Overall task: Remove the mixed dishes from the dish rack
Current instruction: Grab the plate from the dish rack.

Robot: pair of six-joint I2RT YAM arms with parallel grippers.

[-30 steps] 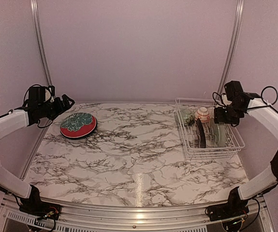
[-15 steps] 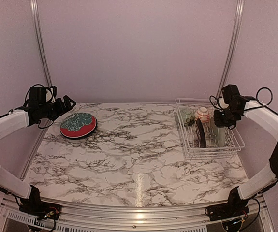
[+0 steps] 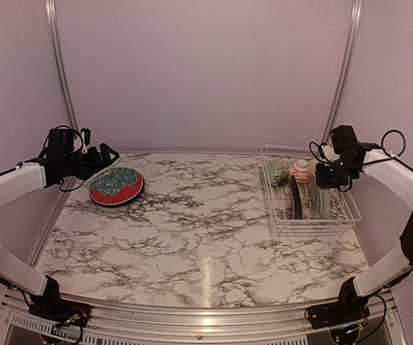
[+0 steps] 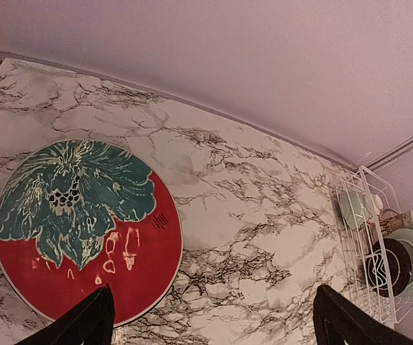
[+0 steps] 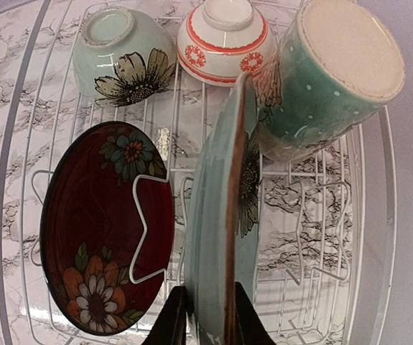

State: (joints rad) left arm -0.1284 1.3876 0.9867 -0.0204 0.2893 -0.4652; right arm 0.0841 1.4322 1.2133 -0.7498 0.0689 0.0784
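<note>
Right end effector (image 5: 209,316) has pinched green plate (image 5: 210,201); left end effector (image 4: 213,310) gapes empty.

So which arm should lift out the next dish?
Right. The right hand grips the pale green plate in the dish rack; the left hand hangs open by the red-and-teal plate, far away.

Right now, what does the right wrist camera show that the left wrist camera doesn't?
Only the right wrist view: the right jaws closed on the rim of the pale green plate, which stands on edge beside the dark red floral plate, with a green flowered bowl, an orange-and-white bowl and a teal mug behind. Only the left wrist view: the red plate with a teal flower lying flat, and the left jaws open and empty. Both: the white wire dish rack on the marble table, small and distant in the left view.
</note>
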